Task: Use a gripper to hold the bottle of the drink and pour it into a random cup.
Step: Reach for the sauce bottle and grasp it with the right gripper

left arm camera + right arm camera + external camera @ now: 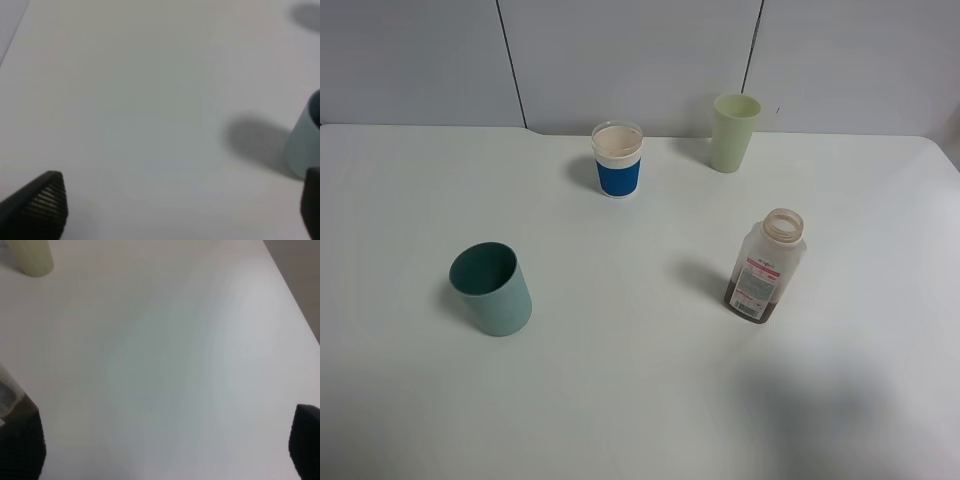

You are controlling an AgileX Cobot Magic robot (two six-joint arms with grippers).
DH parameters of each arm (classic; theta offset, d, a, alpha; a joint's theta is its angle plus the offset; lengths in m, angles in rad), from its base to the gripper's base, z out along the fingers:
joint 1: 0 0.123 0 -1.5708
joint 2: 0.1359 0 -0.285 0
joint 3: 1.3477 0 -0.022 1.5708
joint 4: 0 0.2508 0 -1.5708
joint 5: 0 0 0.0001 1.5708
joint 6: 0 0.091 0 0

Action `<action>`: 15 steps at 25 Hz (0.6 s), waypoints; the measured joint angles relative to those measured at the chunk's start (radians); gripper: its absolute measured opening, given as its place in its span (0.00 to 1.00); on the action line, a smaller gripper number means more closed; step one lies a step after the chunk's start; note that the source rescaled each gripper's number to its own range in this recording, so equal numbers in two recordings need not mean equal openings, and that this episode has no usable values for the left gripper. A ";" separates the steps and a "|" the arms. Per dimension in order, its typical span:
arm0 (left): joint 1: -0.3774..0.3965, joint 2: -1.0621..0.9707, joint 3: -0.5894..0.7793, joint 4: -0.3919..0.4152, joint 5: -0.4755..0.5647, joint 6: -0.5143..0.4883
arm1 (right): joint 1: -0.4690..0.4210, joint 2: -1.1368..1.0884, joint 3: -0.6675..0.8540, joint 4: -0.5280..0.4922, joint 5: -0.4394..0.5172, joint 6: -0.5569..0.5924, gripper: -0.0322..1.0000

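Spillage is your main worry, so work across the worktop [620,400]: the left gripper [180,212] hangs with its fingers apart and empty near the teal cup [490,288], which a careless sweep could knock. The blue-banded cup [618,160] and pale green cup [734,132] stand farther back, but pouring there means a shorter carry. The right gripper [162,450] is spread wide and empty too, both fingers well short of the bottle of the drink [766,266]; nudge it and it may topple and spill, since it has no cap. It stands upright on the right, well apart from every cup: translucent whitish plastic, wide beige mouth, pink-and-white label, brown liquid low inside.
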State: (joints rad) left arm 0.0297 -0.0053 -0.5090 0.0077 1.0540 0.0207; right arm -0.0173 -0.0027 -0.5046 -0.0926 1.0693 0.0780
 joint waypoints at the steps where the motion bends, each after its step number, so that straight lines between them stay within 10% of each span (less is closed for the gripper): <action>1: 0.000 0.000 0.000 0.000 0.000 0.000 | 0.000 0.000 0.000 0.000 0.000 0.000 0.98; 15: 0.000 0.000 0.000 0.000 0.000 0.000 | 0.000 0.000 0.000 0.043 0.000 0.000 0.98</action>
State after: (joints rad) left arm 0.0297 -0.0053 -0.5090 0.0077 1.0540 0.0207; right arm -0.0173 -0.0027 -0.5046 -0.0497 1.0693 0.0780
